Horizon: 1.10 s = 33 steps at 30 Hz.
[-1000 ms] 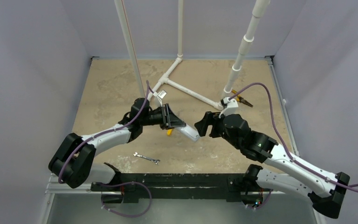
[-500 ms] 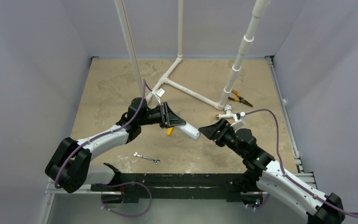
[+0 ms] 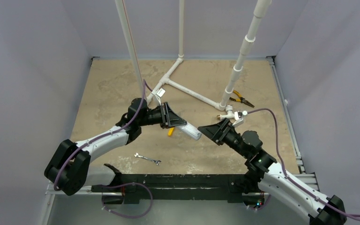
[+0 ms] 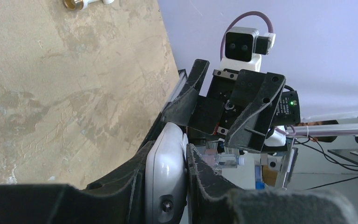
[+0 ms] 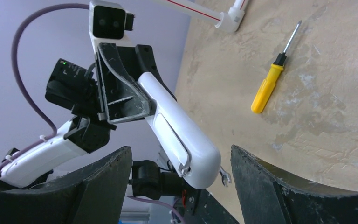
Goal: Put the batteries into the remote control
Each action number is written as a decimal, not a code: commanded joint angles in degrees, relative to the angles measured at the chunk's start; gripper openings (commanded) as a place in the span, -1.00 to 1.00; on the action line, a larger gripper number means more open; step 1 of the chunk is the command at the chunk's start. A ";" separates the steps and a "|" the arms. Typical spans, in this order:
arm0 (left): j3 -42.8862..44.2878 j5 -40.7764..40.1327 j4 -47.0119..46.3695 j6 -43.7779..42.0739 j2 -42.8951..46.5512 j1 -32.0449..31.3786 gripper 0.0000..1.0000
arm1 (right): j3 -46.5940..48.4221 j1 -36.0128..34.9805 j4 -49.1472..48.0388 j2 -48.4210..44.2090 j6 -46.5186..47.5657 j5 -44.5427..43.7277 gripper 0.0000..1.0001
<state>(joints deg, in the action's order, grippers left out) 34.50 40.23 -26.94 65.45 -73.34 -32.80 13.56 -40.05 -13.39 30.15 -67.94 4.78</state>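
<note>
Left gripper (image 3: 170, 116) is clamped on the slim white plastic oblong remote control (image 3: 190, 131), holding it at one end. In the left wrist view both black fingers (image 4: 131, 183) press flat on the remote's sides with no gap showing. The remote is held up off the tan mottled tabletop (image 3: 108, 89). Seen from the top, it sticks out of the left gripper toward 4 o'clock, and the free end is rounded. The face toward the right wrist camera shows a long recessed panel outline. No buttons or display are visible in these views.

Right gripper (image 3: 210, 130) is spread wide and grips nothing. It sits just at 3 o'clock of the remote's free end, facing it. In the right wrist view the free end lies in the gap between the two black fingers (image 5: 99, 191), and no contact with either is visible.

The yellow-handled screwdriver with a thin metal shaft (image 5: 269, 87) lies flat on the table below the remote, partly hidden by the left gripper from above. The small silver metal wrench (image 3: 147, 159) lies at 7 o'clock of the remote, well apart from it. The yellow-handled pliers (image 3: 241, 99) lie at 1 o'clock of the right gripper, by the foot of the white PVC pipe frame (image 3: 187, 90).
</note>
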 commanded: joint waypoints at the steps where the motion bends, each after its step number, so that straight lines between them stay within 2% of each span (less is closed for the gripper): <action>1: 2.28 -0.49 -2.56 0.38 1.85 -0.26 -1.00 | 0.61 0.15 -1.24 2.03 1.31 3.06 0.51; 8: 2.68 -0.81 -2.54 0.38 1.85 -0.36 -1.00 | -0.75 0.15 -6.06 3.93 0.56 5.51 0.37; 16: 2.41 -0.85 -3.29 0.55 0.98 -0.35 -1.00 | -1.30 0.15 -8.05 5.11 0.23 6.20 0.10; 28: 2.17 -0.83 -3.69 0.64 1.15 -0.35 -1.00 | -1.34 0.21 -10.72 8.14 -0.43 7.39 -0.06; 33: 1.91 -0.94 -3.65 0.60 1.39 -0.37 -1.00 | -1.35 0.19 -10.97 8.89 -0.58 7.51 -0.26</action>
<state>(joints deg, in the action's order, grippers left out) 34.72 39.57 -26.98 65.52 -73.25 -32.82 12.56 -40.05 -20.69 38.76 -68.01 10.57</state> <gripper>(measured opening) 0.257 0.413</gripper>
